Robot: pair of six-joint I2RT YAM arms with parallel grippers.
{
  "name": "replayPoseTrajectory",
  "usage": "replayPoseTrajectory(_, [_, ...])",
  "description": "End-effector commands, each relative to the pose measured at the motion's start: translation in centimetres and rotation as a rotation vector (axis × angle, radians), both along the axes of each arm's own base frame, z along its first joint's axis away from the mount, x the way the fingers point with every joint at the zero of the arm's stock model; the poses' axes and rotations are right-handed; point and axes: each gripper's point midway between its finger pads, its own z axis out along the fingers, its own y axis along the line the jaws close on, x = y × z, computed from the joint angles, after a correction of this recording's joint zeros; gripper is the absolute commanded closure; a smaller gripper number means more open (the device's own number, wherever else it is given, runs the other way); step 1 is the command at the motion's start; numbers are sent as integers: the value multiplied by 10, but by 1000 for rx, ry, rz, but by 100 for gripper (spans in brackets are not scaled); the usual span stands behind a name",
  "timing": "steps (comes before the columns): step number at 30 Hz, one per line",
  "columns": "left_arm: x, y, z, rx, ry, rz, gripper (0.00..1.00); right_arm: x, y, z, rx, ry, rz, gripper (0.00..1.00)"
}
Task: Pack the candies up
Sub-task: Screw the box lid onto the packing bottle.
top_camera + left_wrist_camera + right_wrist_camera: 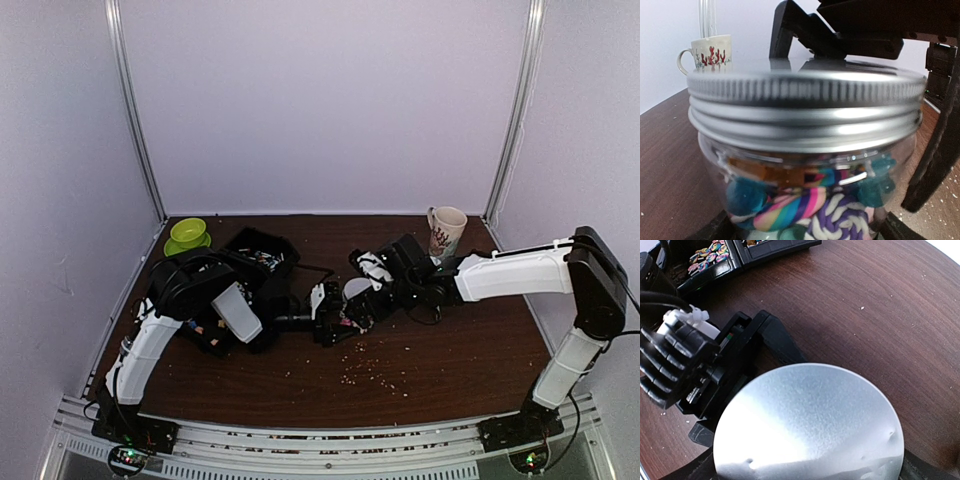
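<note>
At the far left of the table (470,340) a green bowl (188,232) sits on a matching saucer. Just right of it is a black tray (785,249) whose compartments hold loose candies (707,254) in pink, blue and yellow; their wrappers are too small to read. The left gripper (342,315) reaches rightward from beside the tray. Its jaws are spread wide and set against opposite sides of a clear jar (790,165) near the middle of the table, and its dark fingers (715,231) press the jar's lower wall. More candies fill the jar, among them a rainbow-striped one and a purple-and-white twisted one. A ribbed silver lid (810,425) sits on top; its flat face is plain brushed metal with two small dents. The right gripper (365,280) reaches in at a slant from the right of the lid with its jaws wide apart, one on each side. Its black fingers (935,150) are level with the rim, and the one in plain sight stands just off the metal. Far right, a white mug (707,52) bears a red branching print. Pale crumbs (370,372) lie scattered on the table nearer the arms.
</note>
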Motion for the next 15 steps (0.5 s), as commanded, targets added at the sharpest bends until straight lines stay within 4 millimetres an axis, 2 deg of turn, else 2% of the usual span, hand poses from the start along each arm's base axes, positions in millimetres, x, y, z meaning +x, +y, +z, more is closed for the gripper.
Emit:
replayPoseTrajectory(1, [7,14,-29,72,79,42,19,-11,3,15,2,-10,59,0])
replayPoseTrajectory(15, [7,15,-30,72,87,42,19,-35,-16,8,-76,17,114,0])
